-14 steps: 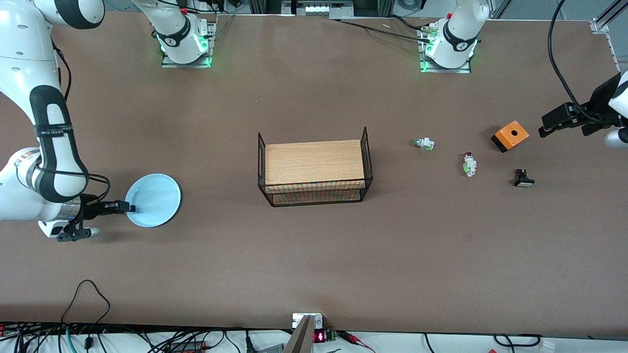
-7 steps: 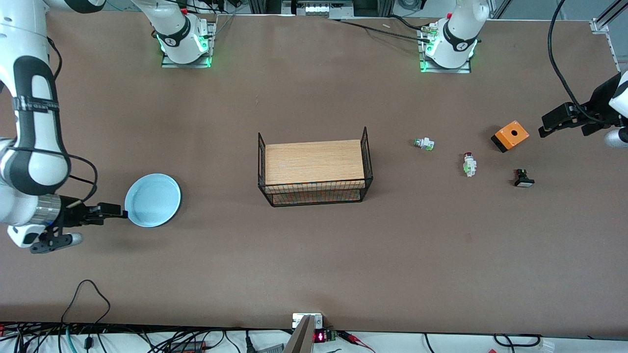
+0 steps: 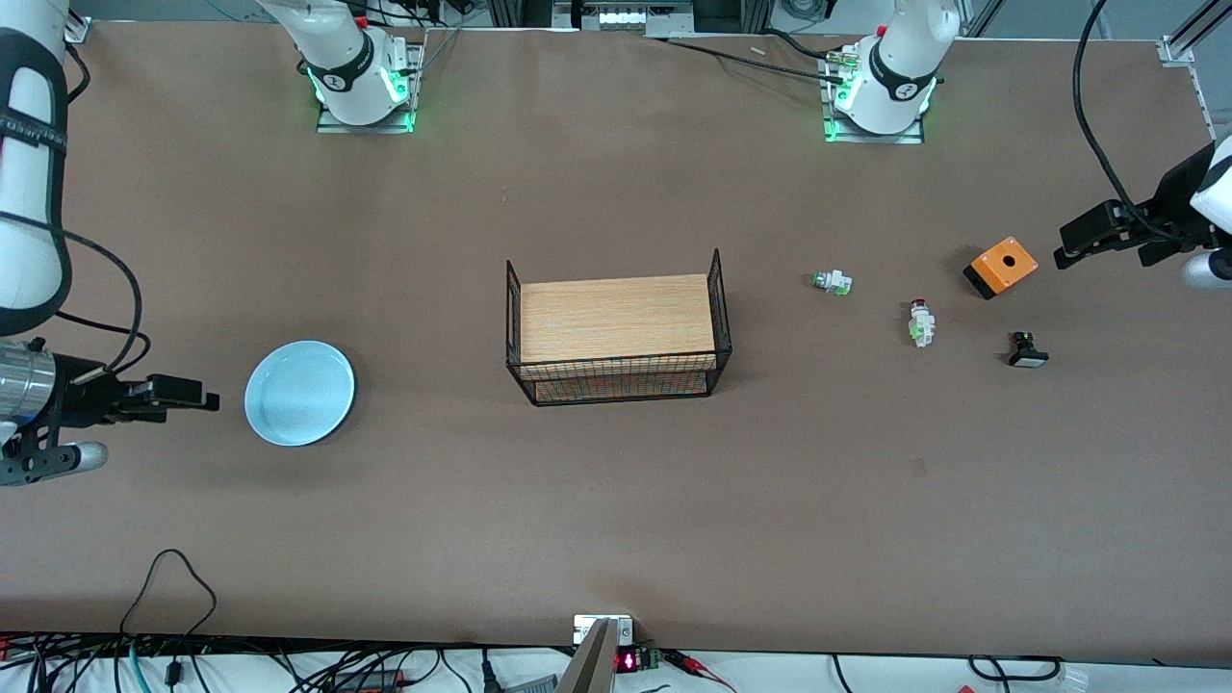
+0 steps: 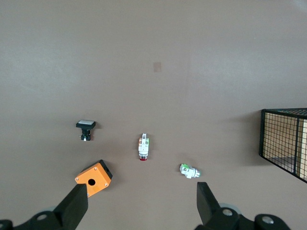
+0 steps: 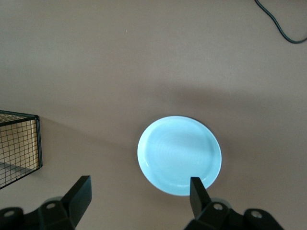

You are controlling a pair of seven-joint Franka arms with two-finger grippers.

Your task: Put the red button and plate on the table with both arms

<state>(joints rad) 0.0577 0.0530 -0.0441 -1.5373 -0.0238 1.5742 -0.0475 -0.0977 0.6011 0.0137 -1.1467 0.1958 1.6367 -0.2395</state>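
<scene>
— Where do the plate and the red button stand?

— The plate [image 3: 299, 393] lies flat on the table [image 3: 597, 500] toward my right arm's end, well apart from the wire basket [image 3: 616, 337]. My right gripper [image 3: 197, 400] hangs high above the table, clear of the plate, fingers spread and holding nothing; the right wrist view shows the plate [image 5: 179, 155] with the right finger's tip covering part of its lower rim. Most of that arm is cut off at the picture's edge.

— And the button?

— The red button [image 3: 921, 321] lies on its side on the table toward my left arm's end, between the green-capped part [image 3: 832, 282] and the black button [image 3: 1028, 350], touching neither. The orange box [image 3: 1001, 267] sits farther from the front camera than the black button. My left gripper [image 3: 1070, 250] is over the table just beside the orange box, fingers apart and empty; its arm is mostly out of frame.

— Anything hard to read?

— In the left wrist view the red button [image 4: 143, 146] shows only a sliver of its red cap, and only a corner of the basket [image 4: 285, 141] shows at that picture's edge.
</scene>
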